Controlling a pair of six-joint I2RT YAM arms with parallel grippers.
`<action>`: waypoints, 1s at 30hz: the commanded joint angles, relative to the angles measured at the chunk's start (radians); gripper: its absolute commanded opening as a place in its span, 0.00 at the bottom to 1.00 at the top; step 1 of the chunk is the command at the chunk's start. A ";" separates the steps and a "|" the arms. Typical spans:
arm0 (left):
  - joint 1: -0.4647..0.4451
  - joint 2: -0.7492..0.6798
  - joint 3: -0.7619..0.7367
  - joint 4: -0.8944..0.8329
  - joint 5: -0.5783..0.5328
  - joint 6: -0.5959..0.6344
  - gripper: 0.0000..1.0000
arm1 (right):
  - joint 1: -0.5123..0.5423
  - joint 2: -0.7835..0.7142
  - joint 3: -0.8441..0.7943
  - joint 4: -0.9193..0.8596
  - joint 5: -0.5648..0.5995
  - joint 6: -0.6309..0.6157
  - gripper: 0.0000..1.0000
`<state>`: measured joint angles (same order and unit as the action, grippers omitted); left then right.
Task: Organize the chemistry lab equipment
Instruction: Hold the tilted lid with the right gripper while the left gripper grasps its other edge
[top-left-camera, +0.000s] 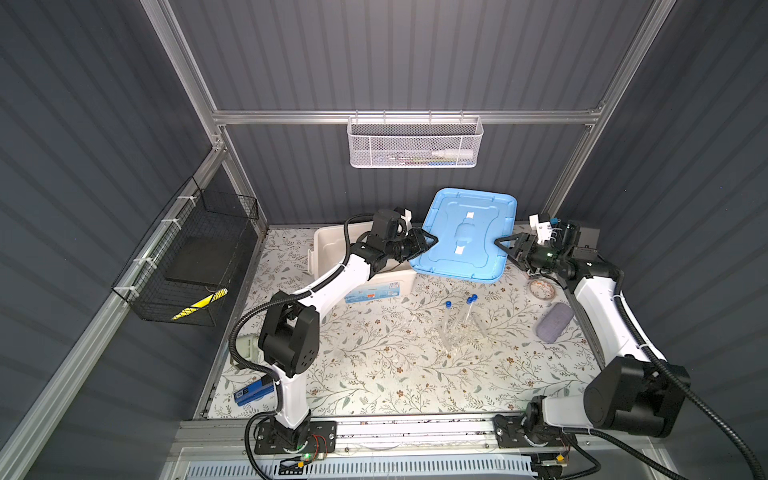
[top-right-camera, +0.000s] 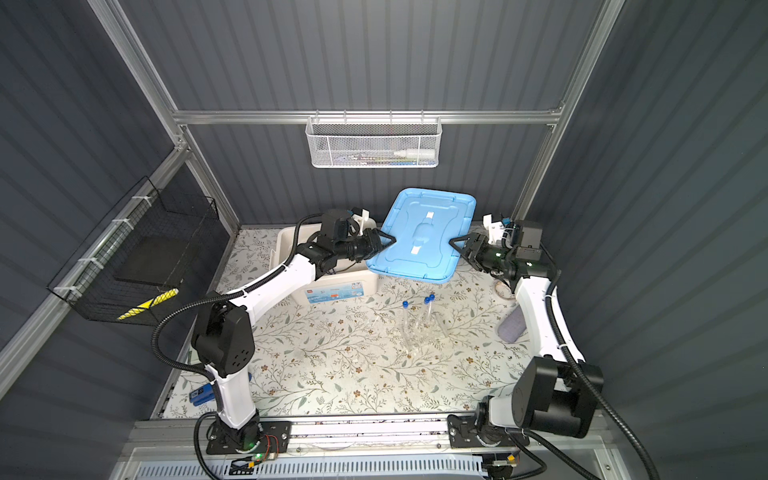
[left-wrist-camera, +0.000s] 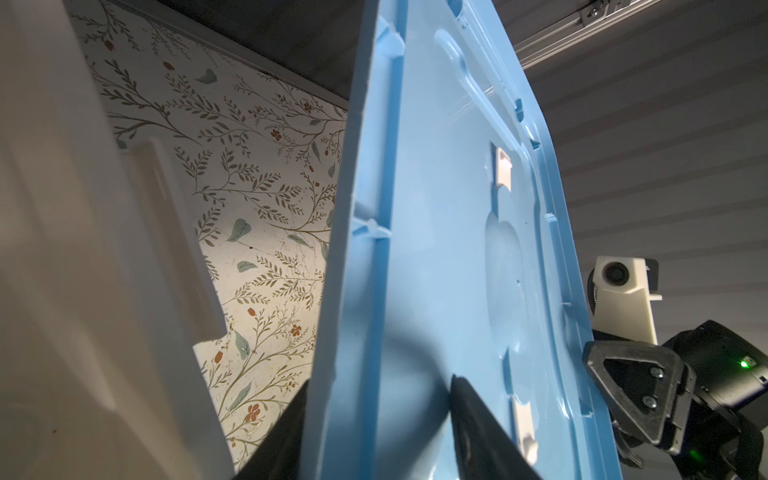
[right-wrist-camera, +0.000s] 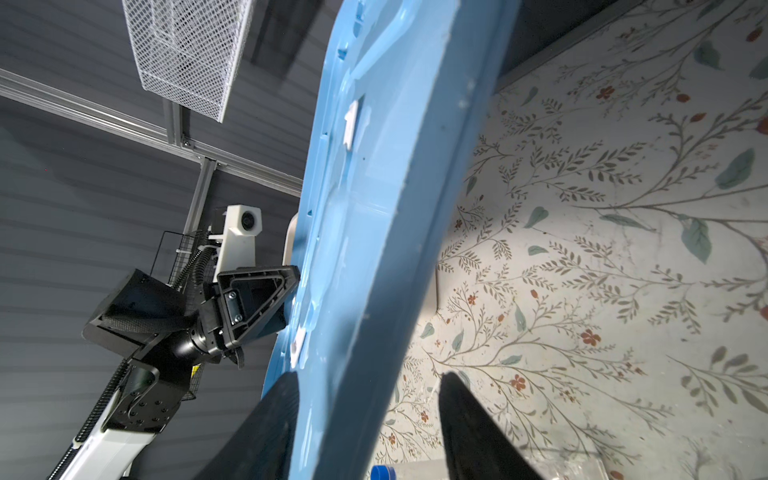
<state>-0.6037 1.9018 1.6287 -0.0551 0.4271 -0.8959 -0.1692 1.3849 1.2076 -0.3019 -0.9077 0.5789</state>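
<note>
Both top views: blue lid (top-left-camera: 449, 257) tilted in the air above the floral bench (top-left-camera: 374, 374). It is smooth moulded plastic with a raised centre grip. Left claw (top-left-camera: 432, 241) is at one rim, right claw (top-left-camera: 500, 243) at the opposite rim. An open white bin (top-left-camera: 328, 245) sits partly under the lid; its contents cannot be told. Test tubes (top-left-camera: 457, 311), clear with blue caps, stand in a clear rack (top-left-camera: 461, 332) on the bench, well apart from the lid, toward the arm bases. A mesh basket (top-left-camera: 415, 145) on the wall behind the lid holds a white bottle-like thing.

Left wrist: left claw (left-wrist-camera: 378, 390) clamped on the lid rim, one finger on each face.

Right wrist: right claw (right-wrist-camera: 368, 378) astride the rim, fingers apart. Bench shows between the rim and one finger.
</note>
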 joint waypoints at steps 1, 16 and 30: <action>-0.014 -0.058 0.027 0.066 0.024 -0.018 0.17 | 0.009 0.015 -0.013 0.097 -0.040 0.072 0.51; -0.020 -0.065 0.016 0.072 0.022 -0.008 0.23 | 0.035 0.037 0.004 0.160 0.001 0.179 0.20; -0.015 -0.117 0.033 -0.056 -0.050 0.080 0.82 | 0.035 0.002 0.083 0.017 0.007 0.098 0.05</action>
<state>-0.6147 1.8557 1.6257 -0.0639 0.3931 -0.8597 -0.1375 1.4170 1.2522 -0.2325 -0.8963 0.7490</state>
